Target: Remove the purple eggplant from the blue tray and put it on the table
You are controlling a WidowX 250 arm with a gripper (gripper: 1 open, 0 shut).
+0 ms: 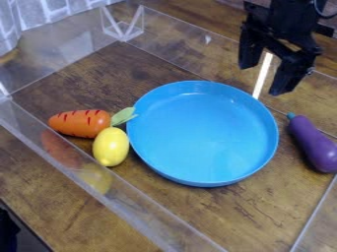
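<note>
Currently the purple eggplant [314, 143] lies flat on the table [250, 212] near the right edge, just beside the outer rim of the blue tray [158, 157], not inside it. Whether it touches the rim can't be told; a thin strip of wood seems to show between them. Its narrow end points toward the far edge, its plump end toward the near right corner.

Tray sits mid-table, nothing in it.

Gripper [279, 69] hangs over the far right part of the table, above the tray's far rim, pointing down. Jaws spread wide, nothing between them, no contact with eggplant or tray. It is well apart from the eggplant, which lies nearer the front than the fingers.

Other stuff: orange carrot [81, 122] on the wood at the tray's left side, its green top right against the rim. Yellow lemon [110, 147] just in front of the carrot, close to the tray's left rim, touching or nearly touching the carrot. Clear plastic wall [66, 187] runs along the left and near edges; another clear piece stands at the far left corner.

Nothing sits on top of the eggplant.
</note>
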